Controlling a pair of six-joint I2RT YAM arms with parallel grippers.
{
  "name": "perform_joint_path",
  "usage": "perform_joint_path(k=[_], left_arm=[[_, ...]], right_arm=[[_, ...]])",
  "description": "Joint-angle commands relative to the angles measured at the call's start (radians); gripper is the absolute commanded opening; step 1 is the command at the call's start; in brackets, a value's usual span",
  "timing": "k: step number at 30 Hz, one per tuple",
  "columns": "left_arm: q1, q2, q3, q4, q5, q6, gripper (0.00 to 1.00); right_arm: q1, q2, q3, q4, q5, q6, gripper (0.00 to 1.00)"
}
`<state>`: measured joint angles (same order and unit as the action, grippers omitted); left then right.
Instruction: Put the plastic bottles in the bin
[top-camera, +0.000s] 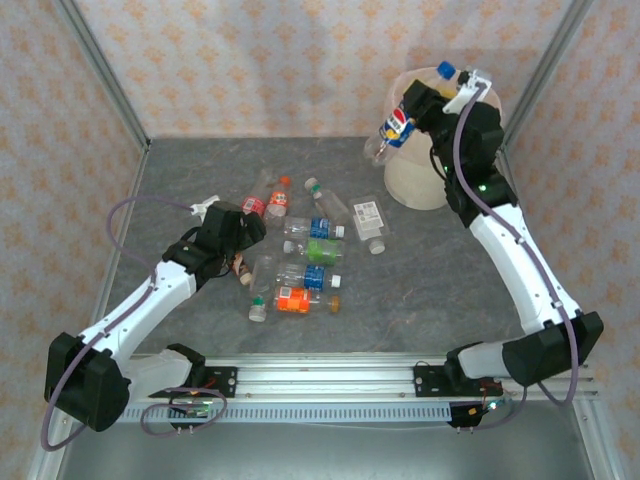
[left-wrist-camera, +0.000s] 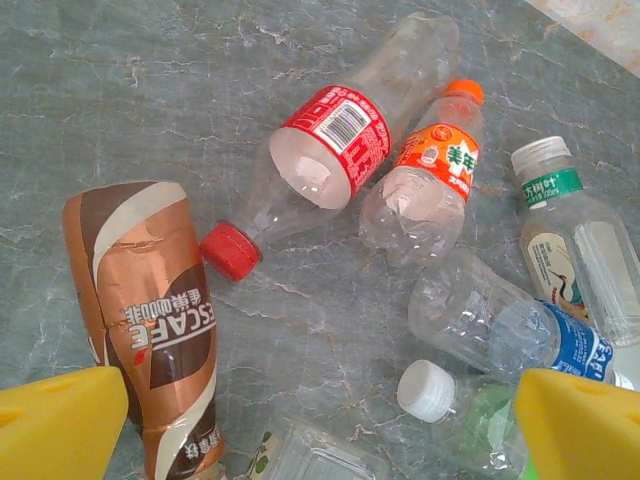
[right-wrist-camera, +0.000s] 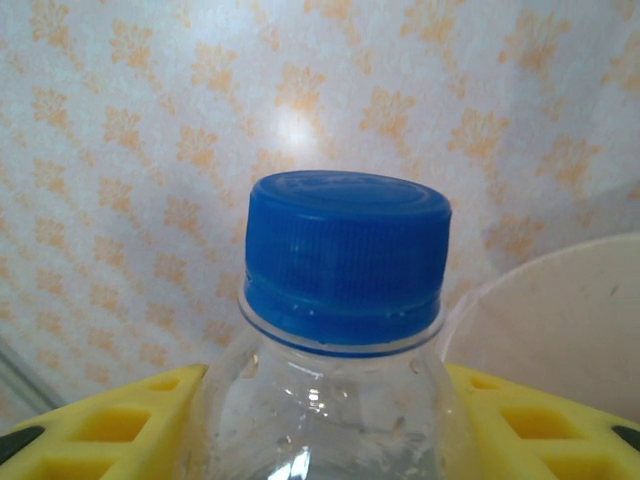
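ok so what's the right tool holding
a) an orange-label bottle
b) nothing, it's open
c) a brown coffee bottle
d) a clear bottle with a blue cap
d, since the right tool is closed on a clear bottle with a blue cap, raised next to the bin.

left arm (top-camera: 150, 300) low, bent | left fingers (left-wrist-camera: 60, 425) spread apart | right arm (top-camera: 520, 262) raised, outstretched | right fingers (right-wrist-camera: 530, 425) clamped
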<state>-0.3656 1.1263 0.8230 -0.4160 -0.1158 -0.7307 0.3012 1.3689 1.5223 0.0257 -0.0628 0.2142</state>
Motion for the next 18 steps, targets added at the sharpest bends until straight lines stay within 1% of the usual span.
perform_joint_path(k=[1,5,9,13,15,18], left_arm=[[0.007,-0.027,0.017,-0.028,-0.030,0.024,1.00],[0.007,-0.043,0.006,-0.024,-0.034,0.028,1.00],[0.007,-0.053,0.001,-0.028,-0.049,0.019,1.00],[0.007,-0.073,-0.015,-0.018,-0.059,0.008,1.00],[0.007,-0.082,-0.025,-0.007,-0.057,0.011,1.00],[0.008,-0.083,-0.027,-0.004,-0.041,0.020,1.00]], right_arm=[[-0.026,0.054,0.143,-0.079,0.059,-0.087,0.56],[-0.067,0.149,0.323,-0.196,0.102,-0.145,0.56],[-0.115,0.228,0.478,-0.271,0.148,-0.195,0.56],[-0.141,0.310,0.652,-0.383,0.201,-0.237,0.56],[-0.147,0.339,0.703,-0.410,0.249,-0.273,0.56],[-0.158,0.378,0.706,-0.383,0.333,-0.374,0.56]])
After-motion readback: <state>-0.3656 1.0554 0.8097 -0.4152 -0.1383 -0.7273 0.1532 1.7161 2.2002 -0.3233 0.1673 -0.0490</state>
